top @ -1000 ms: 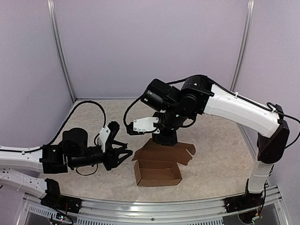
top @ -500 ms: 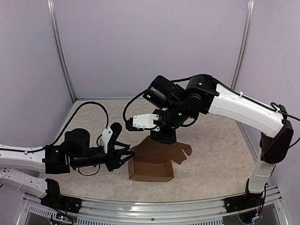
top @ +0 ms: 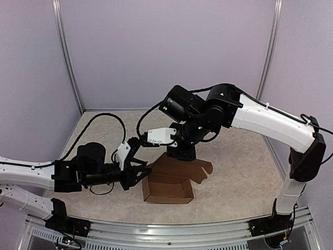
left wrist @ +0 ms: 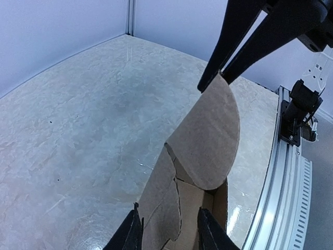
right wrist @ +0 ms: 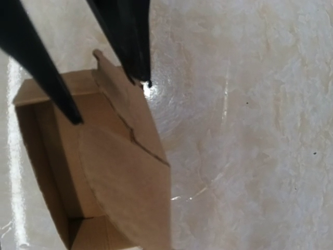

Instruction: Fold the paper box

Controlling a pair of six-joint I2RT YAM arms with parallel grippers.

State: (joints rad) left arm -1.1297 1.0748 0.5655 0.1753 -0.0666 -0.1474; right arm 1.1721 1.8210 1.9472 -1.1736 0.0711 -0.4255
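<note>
The paper box [top: 167, 191] is brown cardboard, standing as an open tray with its lid flaps spread out behind it. My left gripper [top: 141, 174] is open at the tray's left end. In the left wrist view its fingers [left wrist: 130, 235] straddle the end wall of the box [left wrist: 208, 135]. My right gripper [top: 182, 155] comes down from above at the back and is shut on the tip of the rounded flap [left wrist: 221, 78]. In the right wrist view the box [right wrist: 119, 177] hides my own fingers. The black fingers [right wrist: 47, 78] at the top there are the left gripper's.
A metal rail [top: 171, 229] runs along the table's near edge, close to the box, and also shows in the left wrist view [left wrist: 281, 182]. Purple walls with metal posts close off the back and sides. The right arm's base post [top: 291, 192] stands at the right.
The box and the right gripper have hardly moved since the last picture. My left gripper has moved right, up to the box's left end.
</note>
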